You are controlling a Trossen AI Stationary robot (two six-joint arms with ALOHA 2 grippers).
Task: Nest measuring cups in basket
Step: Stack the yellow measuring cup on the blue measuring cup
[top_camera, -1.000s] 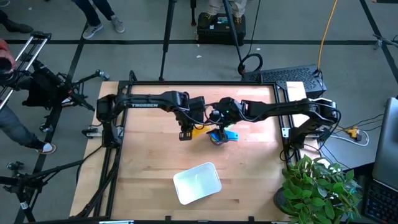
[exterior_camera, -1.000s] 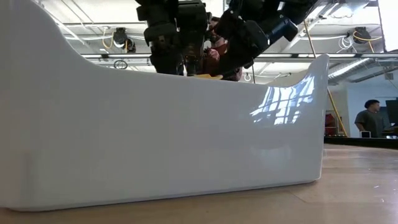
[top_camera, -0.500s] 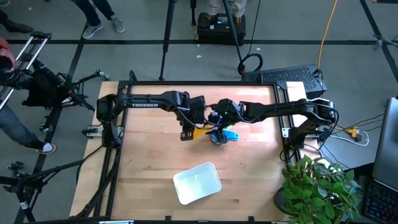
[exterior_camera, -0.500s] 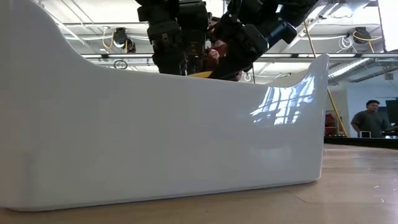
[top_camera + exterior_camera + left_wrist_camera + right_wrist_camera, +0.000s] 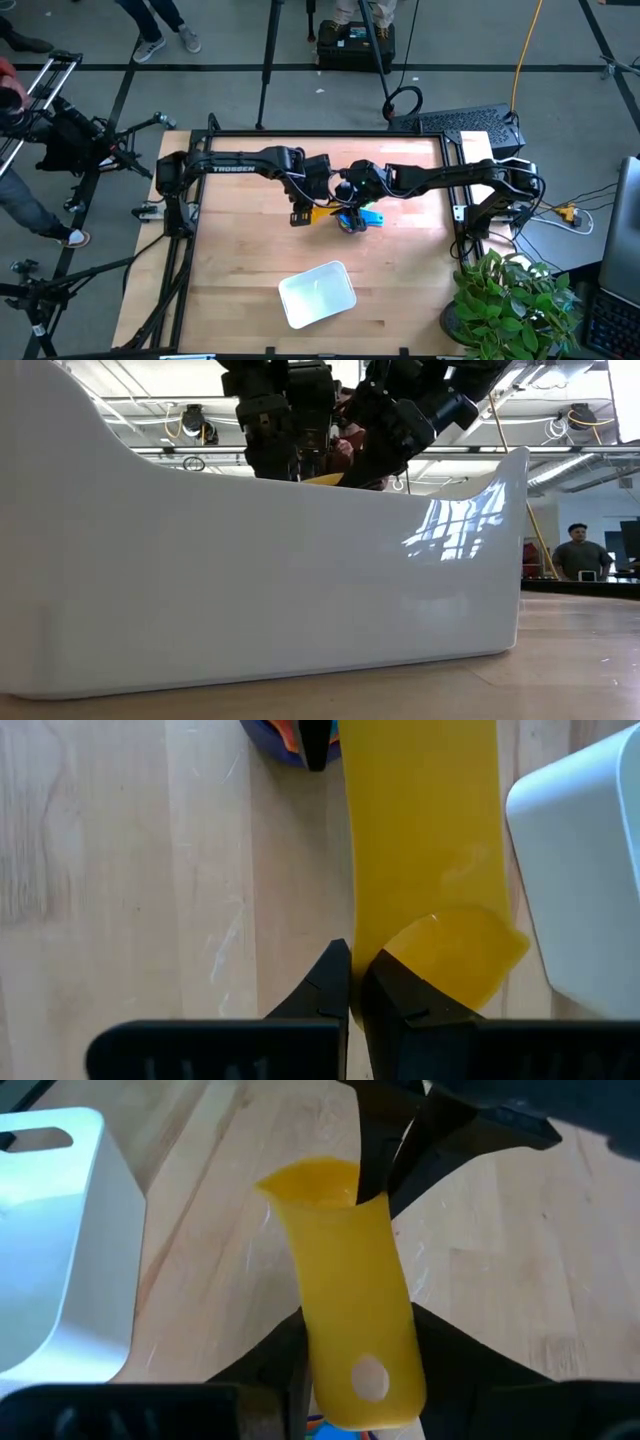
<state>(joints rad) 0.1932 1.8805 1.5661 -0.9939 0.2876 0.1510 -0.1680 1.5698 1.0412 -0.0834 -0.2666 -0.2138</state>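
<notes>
Two tools meet on one yellow measuring cup above the table.

The left tool [image 5: 352, 982] has its fingers pinched narrow on the rounded end of the yellow measuring cup [image 5: 425, 850], held clear of the table [image 5: 130, 860]. The right tool [image 5: 355, 1345] grips the same cup [image 5: 345, 1310] across its flat handle, near the hanging hole, fingers closed on either side. Just beyond the left tool, at the far end of the yellow cup, sits a stack of cups [image 5: 352, 220] with blue and orange showing and a light blue handle sticking out. The basket [image 5: 317, 293] lies well apart from both tools, toward the table's near edge; its white wall [image 5: 250, 580] fills the low view. A person [image 5: 577, 552] stands in the room behind.
</notes>
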